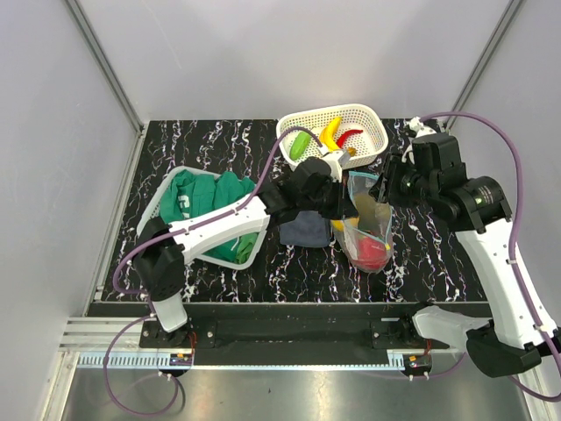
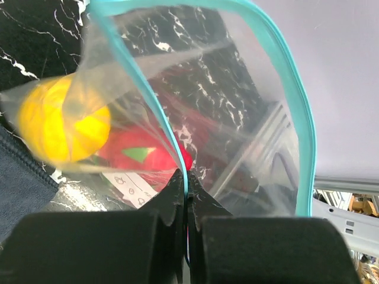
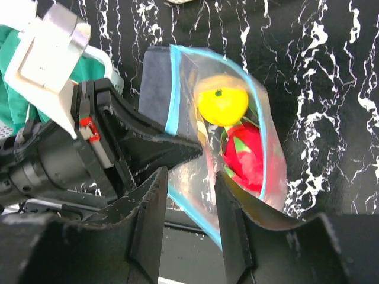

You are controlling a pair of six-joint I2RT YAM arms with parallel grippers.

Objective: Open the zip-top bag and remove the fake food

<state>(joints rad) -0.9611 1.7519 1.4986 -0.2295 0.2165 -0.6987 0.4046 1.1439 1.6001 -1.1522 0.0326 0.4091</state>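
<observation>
Above the counter (image 1: 438, 254), left end effector (image 2: 186, 177) clamps the rim of the zip-top bag (image 1: 364, 232); right end effector (image 3: 189, 177), jaws apart, must pinch the opposite lip next.

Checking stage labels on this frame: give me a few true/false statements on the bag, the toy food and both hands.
1. The left hand is shut on the teal strip of the zip-top bag. True.
2. The bag is empty. False: a yellow-orange toy fruit and a red toy fruit are inside.
3. The banana lies in the white basket. True.
4. The right hand is clamped shut. False: its fingers stand apart, with bag plastic between them.
</observation>
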